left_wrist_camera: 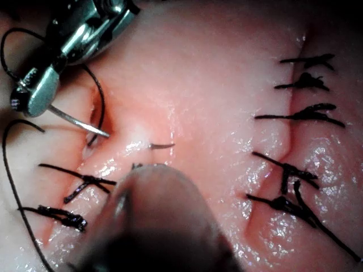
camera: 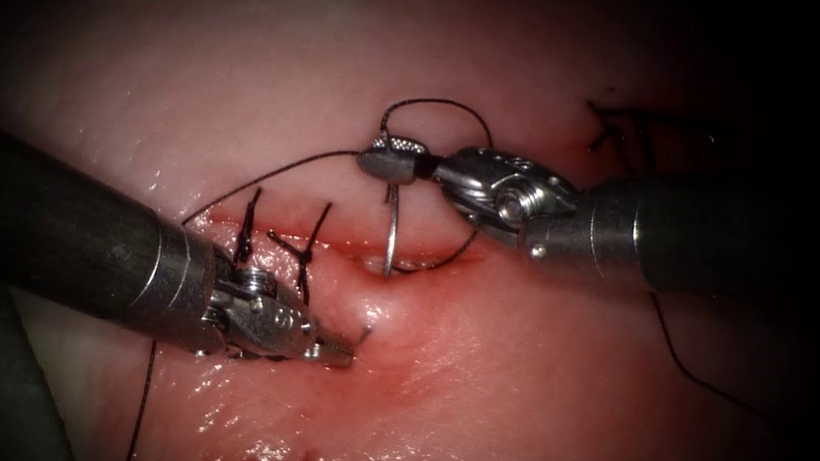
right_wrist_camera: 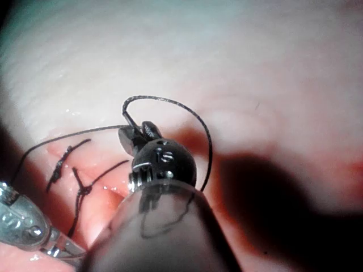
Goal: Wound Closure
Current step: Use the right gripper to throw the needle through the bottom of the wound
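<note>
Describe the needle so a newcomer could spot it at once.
Find the cut across the tissue. The right tool holds the needle near its thread end; the shaft enters the cut and its tip emerges by the left tool. Unlike the dark thread and stitches, it is bright metal.

no readable text, no labels, no brands, no numbers, no signs anywhere except the letters "IS" on the right tool's wrist joint
</note>
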`<state>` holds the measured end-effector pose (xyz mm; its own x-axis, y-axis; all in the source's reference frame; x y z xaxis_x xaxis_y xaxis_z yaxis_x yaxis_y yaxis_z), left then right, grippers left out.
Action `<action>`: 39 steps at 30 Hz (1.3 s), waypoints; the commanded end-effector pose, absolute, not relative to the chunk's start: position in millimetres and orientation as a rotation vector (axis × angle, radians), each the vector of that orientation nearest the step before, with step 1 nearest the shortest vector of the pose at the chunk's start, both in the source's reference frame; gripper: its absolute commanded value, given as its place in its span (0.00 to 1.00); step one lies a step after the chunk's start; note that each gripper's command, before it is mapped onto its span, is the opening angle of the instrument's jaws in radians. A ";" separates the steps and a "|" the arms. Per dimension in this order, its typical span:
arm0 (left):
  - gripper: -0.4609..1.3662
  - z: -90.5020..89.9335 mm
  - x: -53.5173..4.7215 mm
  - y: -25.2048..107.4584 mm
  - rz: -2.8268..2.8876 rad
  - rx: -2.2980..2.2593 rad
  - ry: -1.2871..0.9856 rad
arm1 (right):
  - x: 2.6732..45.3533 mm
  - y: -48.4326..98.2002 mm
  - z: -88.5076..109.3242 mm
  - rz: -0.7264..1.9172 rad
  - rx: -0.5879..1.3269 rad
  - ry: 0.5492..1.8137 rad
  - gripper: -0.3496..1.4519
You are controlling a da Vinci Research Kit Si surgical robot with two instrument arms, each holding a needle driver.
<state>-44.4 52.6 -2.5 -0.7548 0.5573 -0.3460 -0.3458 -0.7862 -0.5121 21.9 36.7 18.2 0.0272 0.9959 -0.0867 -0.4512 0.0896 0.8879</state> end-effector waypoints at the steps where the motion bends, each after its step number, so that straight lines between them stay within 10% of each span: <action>1: 0.06 -2.5 -44.4 52.7 2.485 -0.678 -0.594 | 22.1 36.4 18.5 1.352 0.814 0.870 0.00; 39: 0.06 -2.5 -44.4 53.0 2.479 -0.677 -0.599 | 21.5 27.1 16.0 1.413 0.988 0.644 0.00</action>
<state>-44.4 53.0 -2.5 -0.7526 0.5624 -0.3426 -0.3492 -0.7819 -0.5164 21.5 27.0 15.9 0.0967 0.9770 0.1902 -0.4966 -0.1183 0.8599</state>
